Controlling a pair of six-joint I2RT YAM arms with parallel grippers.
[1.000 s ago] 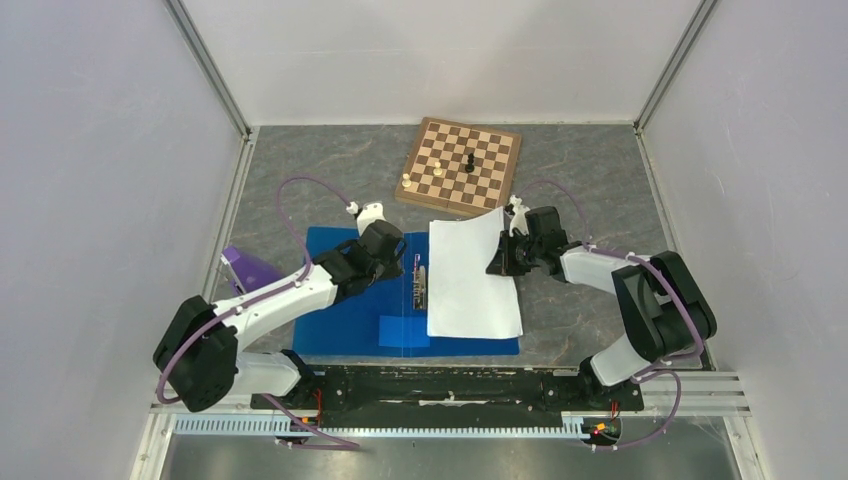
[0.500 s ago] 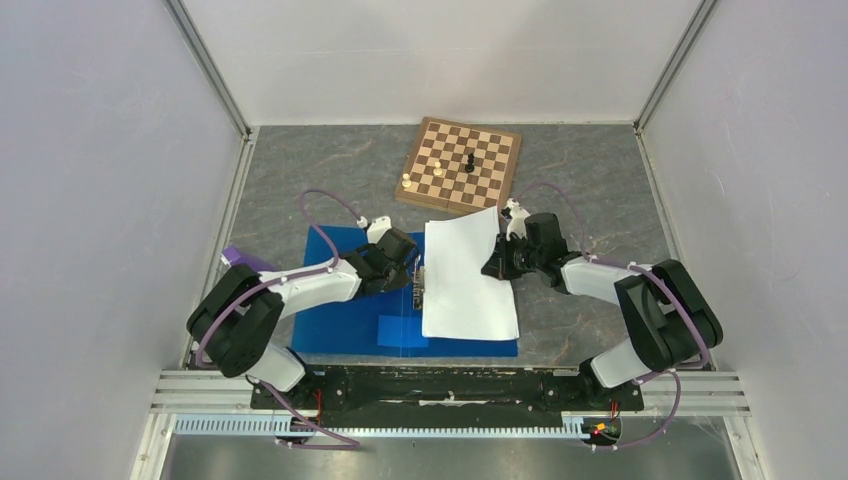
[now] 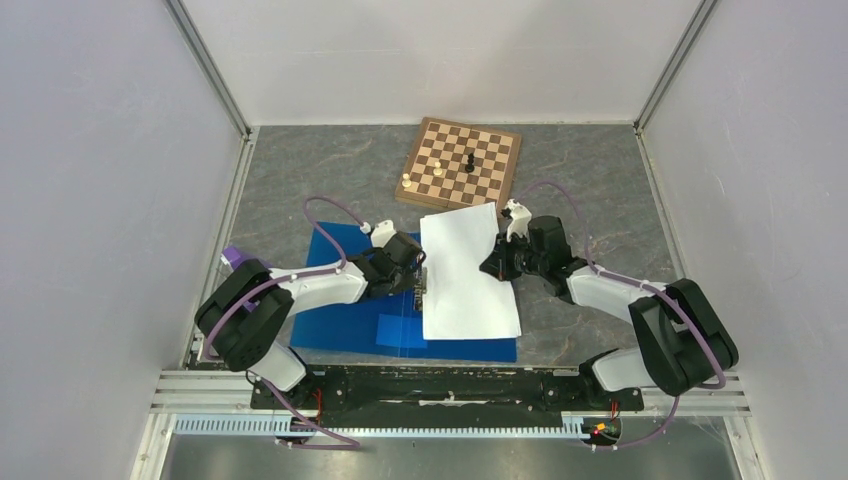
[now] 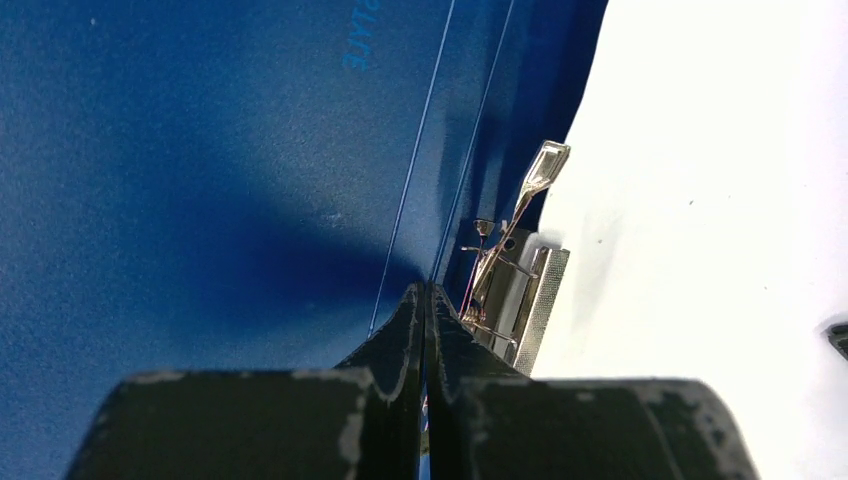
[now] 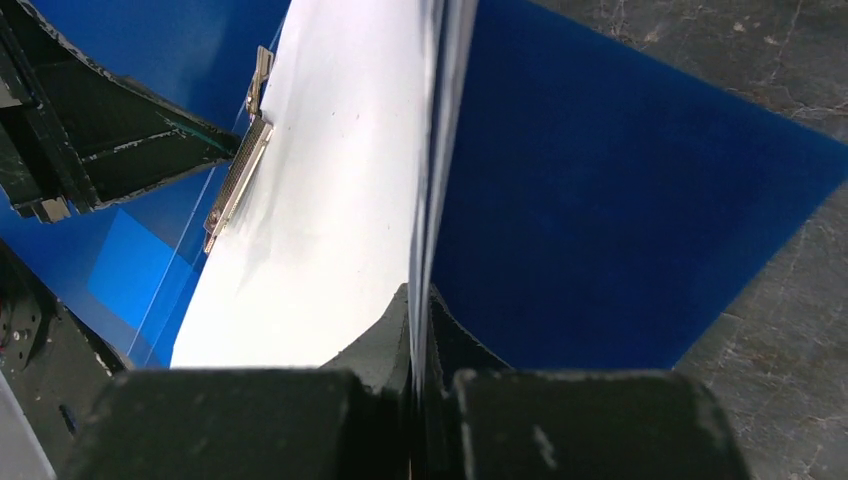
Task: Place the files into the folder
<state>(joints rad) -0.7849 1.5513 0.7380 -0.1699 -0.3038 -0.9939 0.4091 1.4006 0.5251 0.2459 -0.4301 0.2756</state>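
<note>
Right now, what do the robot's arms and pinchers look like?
Both arms, the left arm and right arm, have white tubes, chunky black joints and looping purple cables. The left gripper and right gripper have black wedge-shaped fingers with scuffed pale edges.

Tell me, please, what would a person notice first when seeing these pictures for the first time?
The white files on the open blue folder, in the middle of the scene, catch the eye first, with the right gripper shut on their right edge. The left gripper is shut, its tips at the folder's spine just beside the metal clip. Behind them lies a wooden chessboard.
</note>
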